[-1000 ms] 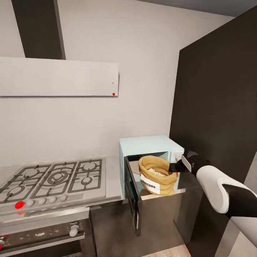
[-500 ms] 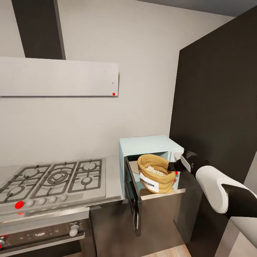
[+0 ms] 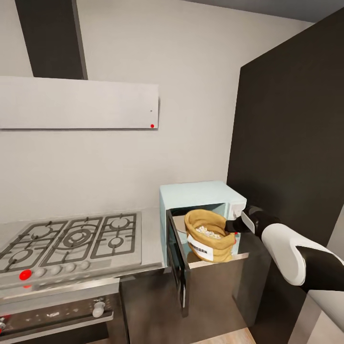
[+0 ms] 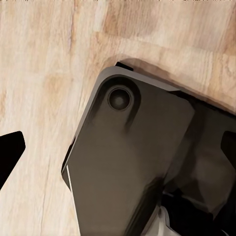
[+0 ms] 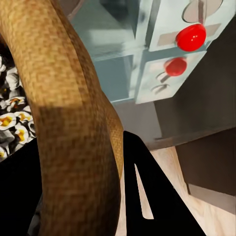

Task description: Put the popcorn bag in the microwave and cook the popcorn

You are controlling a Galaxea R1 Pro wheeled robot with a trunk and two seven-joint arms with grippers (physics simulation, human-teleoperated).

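The popcorn bag, a tan sack with a white label, sits in the open front of the mint-white microwave and leans toward the room. Whitish popcorn fills its mouth. My right gripper reaches in from the right, shut on the bag's rolled rim. In the right wrist view the rim runs between the black fingers, with popcorn inside and the microwave's panel with red knobs behind. The left gripper hangs open over the floor.
The microwave's dark door stands swung out toward me. The grey countertop carries a gas hob, with an oven below and a white hood above. A tall dark cabinet walls the right. The left wrist view faces the wood floor.
The bag rose slightly and then came down again in the right gripper's hold, and it now sits a little lower. The wrist has edged down and slightly to the left.
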